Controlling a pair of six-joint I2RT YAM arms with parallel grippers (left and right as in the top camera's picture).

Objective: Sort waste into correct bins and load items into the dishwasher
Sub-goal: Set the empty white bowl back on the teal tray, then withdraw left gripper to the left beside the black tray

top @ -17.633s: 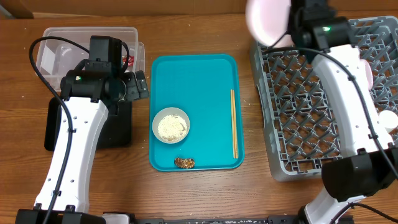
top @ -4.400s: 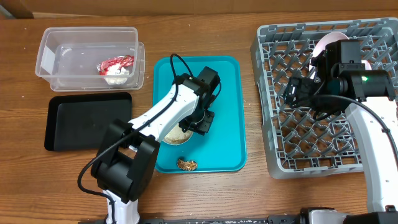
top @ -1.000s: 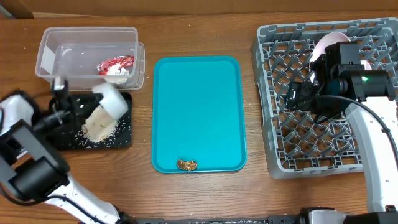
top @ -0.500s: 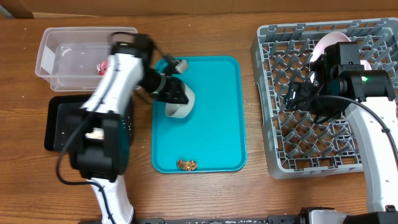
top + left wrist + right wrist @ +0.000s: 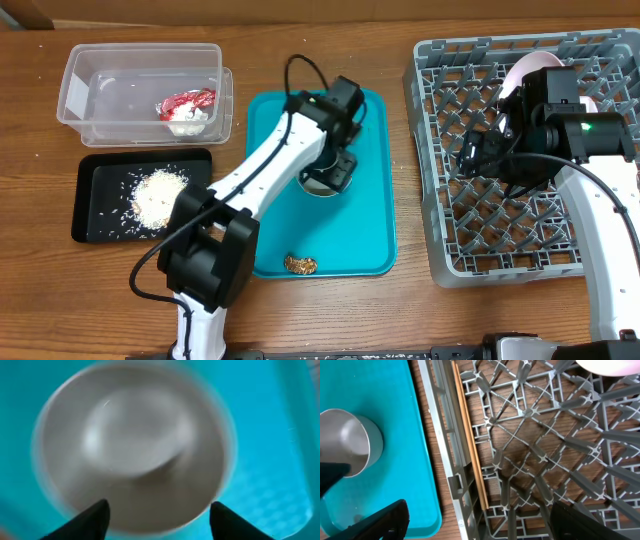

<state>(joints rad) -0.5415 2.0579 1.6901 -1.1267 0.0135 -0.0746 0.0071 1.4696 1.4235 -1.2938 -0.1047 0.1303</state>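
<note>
An empty pale bowl (image 5: 318, 188) sits upright on the teal tray (image 5: 365, 220), blurred in the left wrist view (image 5: 135, 445). My left gripper (image 5: 330, 170) hovers over it, open, its fingertips (image 5: 95, 520) either side of the near rim. White rice (image 5: 155, 195) lies in the black tray (image 5: 90, 225). The red-and-white wrapper (image 5: 185, 100) and a tissue wad (image 5: 188, 120) are in the clear tub (image 5: 80, 95). A brown lump (image 5: 299, 265) rests on the teal tray. My right gripper (image 5: 478, 152) hangs open over the grey rack (image 5: 440, 230), above the chopsticks (image 5: 470, 445).
A pink dish (image 5: 525, 70) stands in the rack's back row, also at the top edge of the right wrist view (image 5: 610, 365). The left arm (image 5: 250, 200) stretches diagonally across the teal tray's left side. Bare wooden table (image 5: 405, 150) separates tray and rack.
The left arm swung from the black tray, where it tipped out the rice, back to the teal tray. The bowl now sits there and the jaws have opened. The right arm has moved lower and opened its jaws.
</note>
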